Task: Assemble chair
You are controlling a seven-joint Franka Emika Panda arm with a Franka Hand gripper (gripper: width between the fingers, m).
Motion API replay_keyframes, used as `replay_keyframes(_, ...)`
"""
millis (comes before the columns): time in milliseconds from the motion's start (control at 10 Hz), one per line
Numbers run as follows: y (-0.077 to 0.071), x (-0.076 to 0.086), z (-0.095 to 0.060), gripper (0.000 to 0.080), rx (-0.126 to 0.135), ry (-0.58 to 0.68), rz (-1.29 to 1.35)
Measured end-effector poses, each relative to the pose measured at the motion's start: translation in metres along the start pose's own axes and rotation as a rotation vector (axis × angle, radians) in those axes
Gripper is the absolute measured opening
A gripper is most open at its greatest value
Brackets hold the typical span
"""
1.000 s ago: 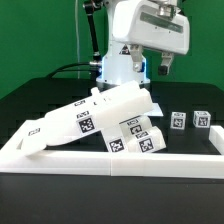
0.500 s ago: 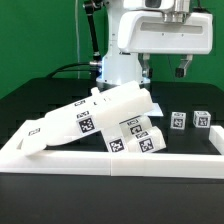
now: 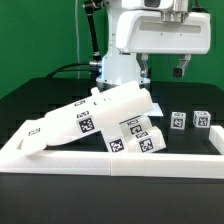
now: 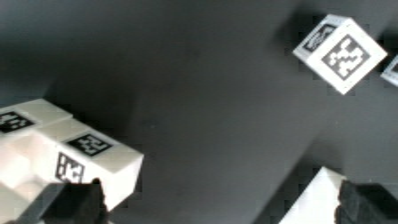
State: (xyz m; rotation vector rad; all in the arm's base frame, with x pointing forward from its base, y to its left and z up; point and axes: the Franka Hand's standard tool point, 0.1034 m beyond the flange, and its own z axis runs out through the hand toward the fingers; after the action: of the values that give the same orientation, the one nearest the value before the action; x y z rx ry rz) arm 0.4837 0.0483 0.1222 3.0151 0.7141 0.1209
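The white tagged chair pieces lie heaped in the exterior view. A large slab (image 3: pixel 100 113) leans over smaller bracket-like pieces (image 3: pixel 138 135). Two small tagged blocks (image 3: pixel 178 121) (image 3: pixel 202 119) stand apart at the exterior view's right. My gripper (image 3: pixel 164 69) hangs open and empty, well above the table, over the space between the heap and the blocks. In the wrist view the gripper (image 4: pixel 222 208) is open over bare dark table. A tagged white block (image 4: pixel 71 155) lies by one finger (image 4: pixel 71 205), and another tagged piece (image 4: pixel 347 48) lies farther off.
A long low white border wall (image 3: pixel 110 157) runs along the front of the black table (image 3: pixel 185 100). A white part (image 4: pixel 329 195) shows beside the other finger in the wrist view. The arm's base (image 3: pixel 118 68) stands behind the heap.
Since one second ago the arm has dropped slightly and the gripper has shifted toward the exterior view's right. The gripper has moved only slightly in the last half second. The pieces have not moved.
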Motion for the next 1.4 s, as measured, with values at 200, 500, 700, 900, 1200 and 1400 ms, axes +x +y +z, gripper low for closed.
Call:
replay_keyframes(200, 0.011, 0.009, -0.005, 0.0648, 0.0, -0.01, -0.034)
replay_keyframes(500, 0.025, 0.024, -0.003, 0.0648, 0.001, -0.031, -0.071)
replay_keyframes(700, 0.024, 0.022, -0.001, 0.0648, 0.002, -0.034, -0.071)
replay_keyframes(900, 0.036, 0.026, -0.006, 0.0648, 0.007, -0.053, -0.084)
replay_keyframes(1200, 0.051, 0.037, -0.01, 0.0648, 0.003, -0.06, -0.091)
replay_keyframes(1400, 0.058, 0.035, -0.009, 0.0648, 0.002, -0.061, -0.093)
